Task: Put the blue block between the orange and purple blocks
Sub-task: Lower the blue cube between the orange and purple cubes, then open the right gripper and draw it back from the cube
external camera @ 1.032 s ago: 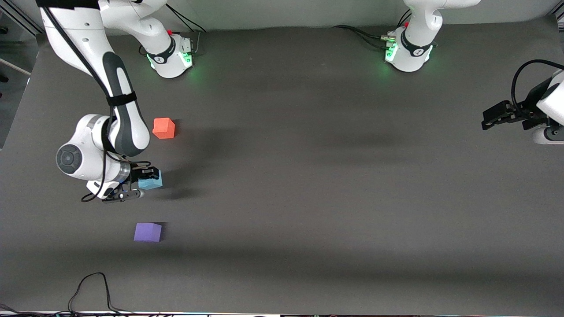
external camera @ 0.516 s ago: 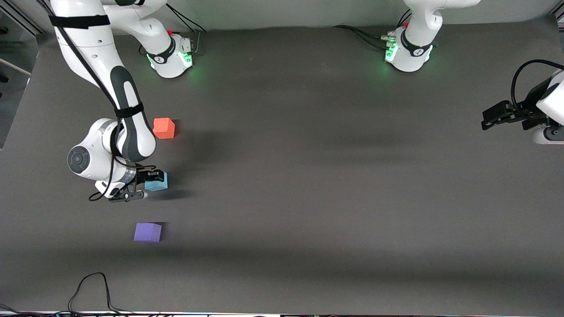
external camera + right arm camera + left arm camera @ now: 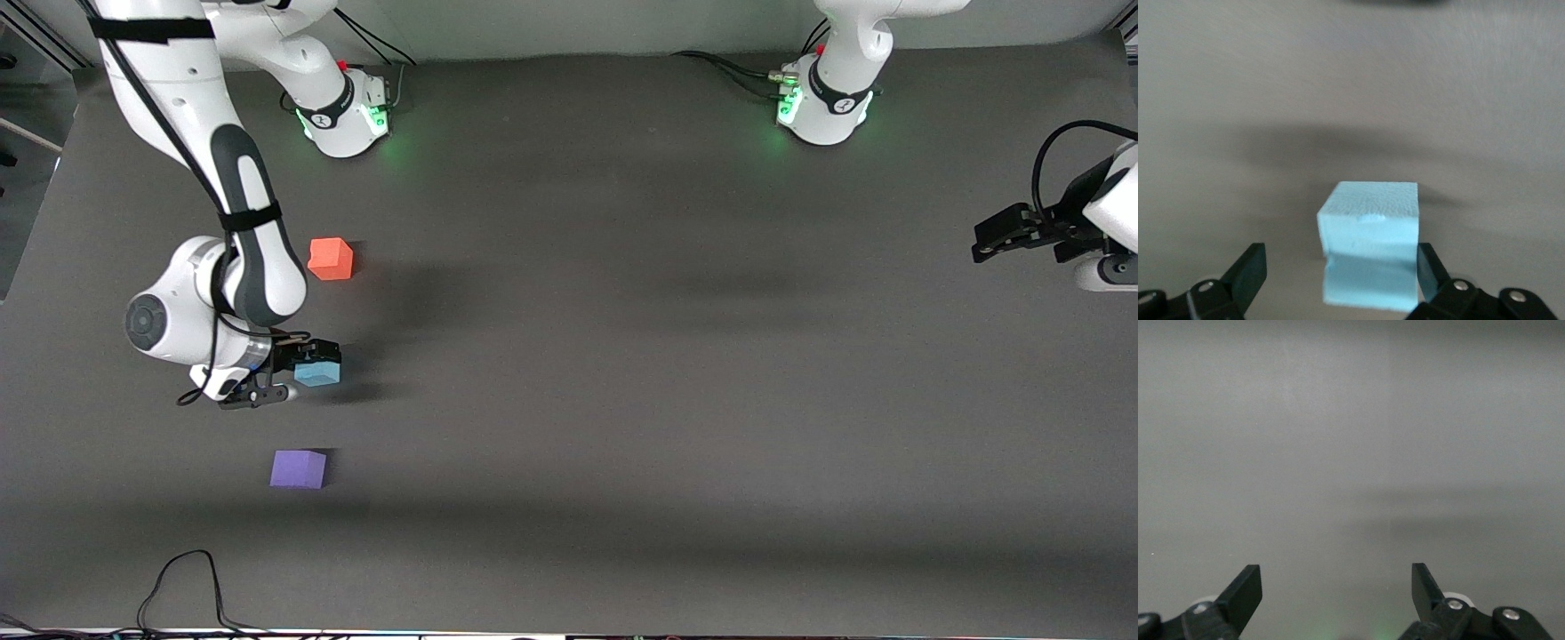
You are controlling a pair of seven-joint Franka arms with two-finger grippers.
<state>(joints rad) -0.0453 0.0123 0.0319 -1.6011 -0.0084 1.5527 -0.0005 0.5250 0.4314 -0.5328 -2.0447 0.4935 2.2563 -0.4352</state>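
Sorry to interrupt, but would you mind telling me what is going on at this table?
The right pincer is open around the blue block, which sits between the orange block and the purple block; one finger touches it, the other stands clear. The left pincer waits open over the left arm's end of the table.

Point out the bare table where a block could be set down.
Bare table runs from the orange block, blue block and purple block to the waiting left gripper. The right gripper, open around the blue block, crowds the gap between orange and purple.
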